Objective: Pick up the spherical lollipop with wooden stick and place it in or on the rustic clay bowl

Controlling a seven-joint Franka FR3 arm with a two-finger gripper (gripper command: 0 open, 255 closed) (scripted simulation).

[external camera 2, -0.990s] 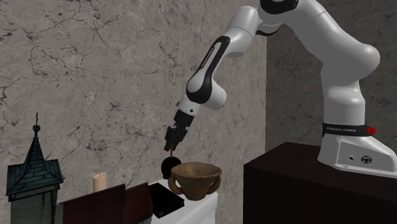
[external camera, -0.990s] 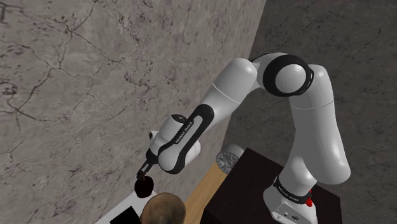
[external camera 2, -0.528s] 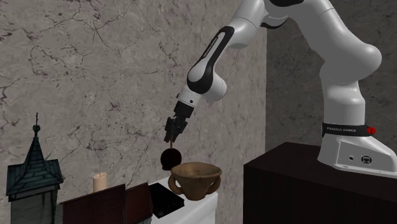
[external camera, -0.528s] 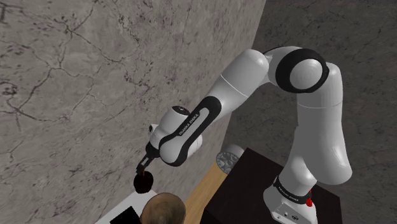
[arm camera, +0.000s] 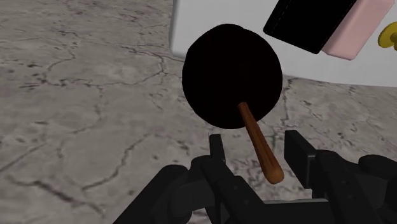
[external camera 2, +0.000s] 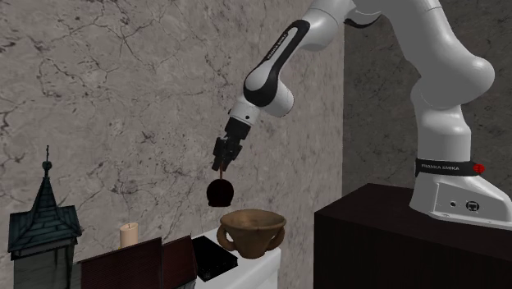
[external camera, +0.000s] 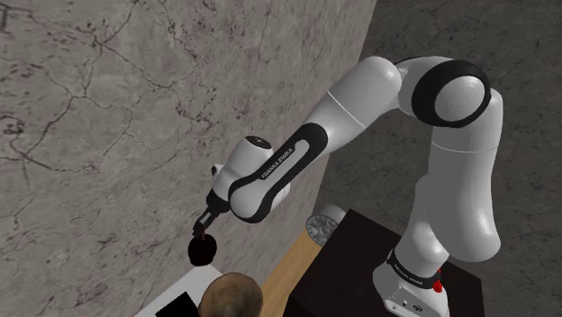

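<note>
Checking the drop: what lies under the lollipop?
Past the lollipop the wrist view shows a white surface's edge and cracked grey stone. It hides whatever lies straight beneath. The bowl sits lower, toward the second exterior view's right.

The lollipop hangs straight below the hand, its stick up between the fingers. Farther down, the bowl stands on the bench, apart from the lollipop and slightly off to one side (the second exterior view's right). A slab lies beside the bowl, beneath the hand.
</note>
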